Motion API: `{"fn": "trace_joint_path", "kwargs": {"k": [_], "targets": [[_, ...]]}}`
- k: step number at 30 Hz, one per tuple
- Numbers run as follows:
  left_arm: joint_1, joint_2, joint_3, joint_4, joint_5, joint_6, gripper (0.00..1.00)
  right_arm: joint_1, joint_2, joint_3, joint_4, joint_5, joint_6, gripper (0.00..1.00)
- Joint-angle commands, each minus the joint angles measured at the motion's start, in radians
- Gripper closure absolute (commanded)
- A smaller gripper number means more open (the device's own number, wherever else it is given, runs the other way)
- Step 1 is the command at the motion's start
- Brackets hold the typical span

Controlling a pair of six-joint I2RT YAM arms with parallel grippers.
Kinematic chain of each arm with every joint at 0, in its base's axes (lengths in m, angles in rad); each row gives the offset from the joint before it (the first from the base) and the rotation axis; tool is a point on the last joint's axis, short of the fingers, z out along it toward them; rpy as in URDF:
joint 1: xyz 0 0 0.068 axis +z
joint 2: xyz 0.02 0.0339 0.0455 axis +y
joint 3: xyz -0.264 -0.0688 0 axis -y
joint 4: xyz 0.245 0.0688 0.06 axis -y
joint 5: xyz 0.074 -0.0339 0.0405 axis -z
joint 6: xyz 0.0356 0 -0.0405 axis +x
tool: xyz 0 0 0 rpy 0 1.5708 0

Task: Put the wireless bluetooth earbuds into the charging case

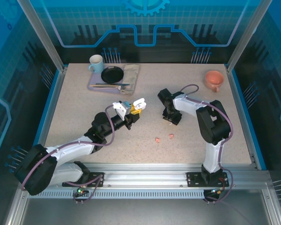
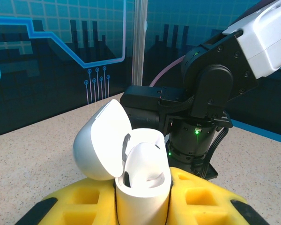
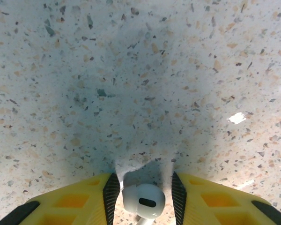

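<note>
From above, the open charging case [image 1: 139, 103] is seen clamped in the left gripper [image 1: 135, 110], while the right gripper [image 1: 171, 119] is pointed down at the table [image 1: 84, 108] and two small pink items [image 1: 157, 139] are left lying well apart from the case. At the left wrist, the case is held upright with its lid [image 2: 100, 140] tipped back, so it could be knocked askew by a misaligned approach. At the right wrist, a white earbud [image 3: 144, 199] is flanked closely by narrowed jaws, though not pinched, and it could be squeezed out sideways.

"Left arm?"
"Stretched forward, its left hand [image 1: 134, 109] clamped on the open charging case [image 2: 131, 154]."
"And the right?"
"Folded back at the elbow, right hand [image 1: 170, 120] pointing down, fingers [image 3: 107, 197] on either side of a white earbud [image 3: 144, 199]."
</note>
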Motion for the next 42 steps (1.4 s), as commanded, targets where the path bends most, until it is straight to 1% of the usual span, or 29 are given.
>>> {"fn": "trace_joint_path", "kwargs": {"k": [1, 13, 21, 28, 36, 42], "targets": [[0.000, -0.013, 0.013, 0.043, 0.009, -0.008, 1.00, 0.016, -0.024, -0.017, 0.002, 0.001, 0.021, 0.60], [-0.001, -0.019, 0.009, 0.040, 0.007, -0.006, 1.00, 0.020, -0.030, -0.035, 0.004, 0.006, 0.023, 0.61], [0.000, -0.026, 0.009, 0.037, 0.007, -0.006, 1.00, 0.020, -0.034, -0.044, 0.004, 0.009, 0.021, 0.67], [0.000, -0.031, 0.007, 0.033, 0.007, -0.007, 1.00, 0.020, -0.053, -0.052, 0.001, 0.020, 0.015, 0.69], [0.000, -0.031, 0.007, 0.029, 0.007, -0.005, 1.00, 0.020, -0.101, -0.057, 0.002, 0.028, -0.002, 0.71], [-0.001, -0.026, 0.007, 0.031, 0.012, -0.003, 1.00, 0.017, -0.183, -0.057, 0.003, 0.052, -0.038, 0.71]]}}
